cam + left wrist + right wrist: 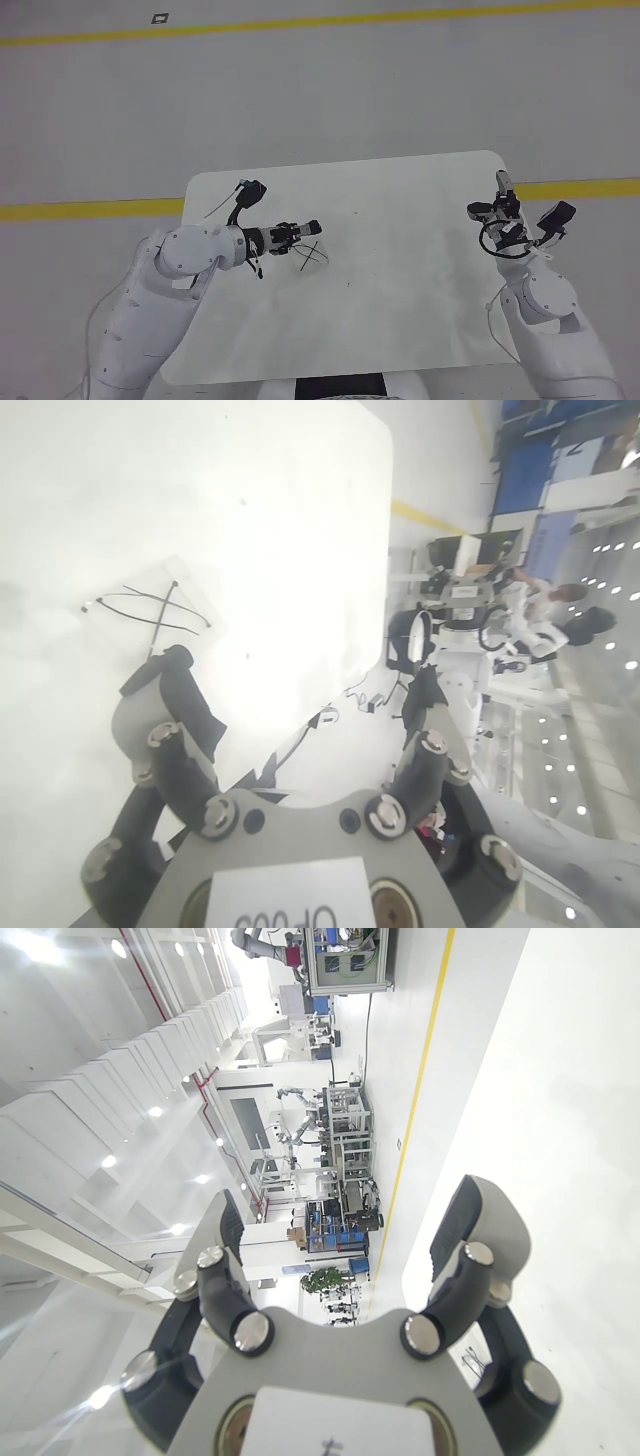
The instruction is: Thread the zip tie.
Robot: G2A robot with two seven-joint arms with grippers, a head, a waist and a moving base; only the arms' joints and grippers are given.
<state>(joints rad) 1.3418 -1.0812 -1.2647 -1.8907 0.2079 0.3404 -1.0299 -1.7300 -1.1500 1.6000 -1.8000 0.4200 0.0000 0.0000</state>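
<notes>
Over table (400, 300), beside zip ties (166, 607), left gripper (295, 670) jaws wide apart, empty; right gripper (345, 1203) likewise.

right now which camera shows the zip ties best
The left wrist view: the zip ties lie crossed on the table just beyond the open left claw, each strand distinct. The top view gives them as faint thin lines by that claw's tip. The right wrist view looks out into the hall.

Large robotics lab or factory hall, glossy pale floor (350, 100) with yellow lines (300, 22), other robot arms (302, 1115) at metal-framed workstations (350, 1128), high lit ceiling (100, 1078).
</notes>
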